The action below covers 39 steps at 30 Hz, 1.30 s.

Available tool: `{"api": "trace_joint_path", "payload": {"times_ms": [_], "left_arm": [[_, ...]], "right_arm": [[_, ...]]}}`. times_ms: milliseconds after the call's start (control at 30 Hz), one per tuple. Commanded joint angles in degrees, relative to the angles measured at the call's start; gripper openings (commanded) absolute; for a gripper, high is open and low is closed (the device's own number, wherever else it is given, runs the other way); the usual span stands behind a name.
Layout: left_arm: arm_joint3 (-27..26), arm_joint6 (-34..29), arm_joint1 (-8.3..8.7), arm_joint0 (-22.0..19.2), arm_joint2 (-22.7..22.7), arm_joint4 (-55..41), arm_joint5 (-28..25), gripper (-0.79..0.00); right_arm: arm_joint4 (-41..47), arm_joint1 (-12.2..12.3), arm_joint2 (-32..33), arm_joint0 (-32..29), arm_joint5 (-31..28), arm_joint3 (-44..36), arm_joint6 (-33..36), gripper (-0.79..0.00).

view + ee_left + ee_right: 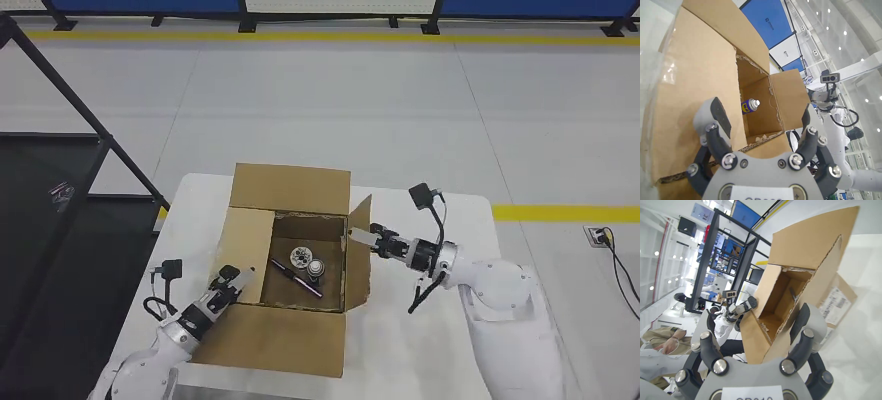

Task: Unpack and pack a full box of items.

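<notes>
The likeliest slip: the open cardboard box [292,188], mid-bench [200,200], looks light and could skid or tip if one flap is tugged harder than the other, toppling the spray can [750,107] that stands inside beside a round part [299,257] and a dark pen-like tool [295,277]. The left hand [228,276], at the box's 8 o'clock, is spread wide above the left flap [250,250], gripping nothing. The right hand [356,237], at 3 o'clock, is likewise spread, with the raised right flap [361,214] between its fingers, not yet pinched
</notes>
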Motion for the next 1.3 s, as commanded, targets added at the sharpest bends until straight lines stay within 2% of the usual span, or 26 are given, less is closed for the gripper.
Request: {"api": "trace_joint_path", "payload": {"times_ms": [0,233,400,733,933,1100,1267], "left_arm": [[0.18,0.79,-0.06,-0.16,0.32,-0.07,0.57,0.0],[0.6,4.83,-0.36,-0.82,0.66,-1.06,5.06,0.0],[0.53,6.17,-0.48,-1.09,0.68,-1.88,6.23,0.0],[-1.21,7.08,-0.41,-0.35,-1.3,-4.3,6.31,0.0],[-3.19,7.24,-0.06,1.41,-6.21,-7.89,4.34,0.0],[-1.83,1.06,0.95,4.43,-13.17,-7.9,-0.1,0.0],[2.26,-13.28,2.4,7.97,-19.22,-10.42,-8.02,0.0]], "right_arm": [[0.4,-0.2,-2.46,1.85,-0.04,2.14,-0.89,0.0],[-3.54,-1.32,-11.91,7.58,0.18,11.18,-8.72,0.0],[-7.52,-1.97,-16.71,10.27,1.07,16.23,-13.39,0.0],[-10.89,-2.6,-21.32,13.62,2.19,22.64,-16.18,0.0],[-10.56,-2.52,-21.36,14.26,0.5,21.99,-17.79,0.0],[-10.93,-1.71,-18.15,12.37,-0.32,16.91,-22.25,0.0],[-11.0,-1.12,-15.42,10.81,1.42,13.8,-25.6,0.0]]}}
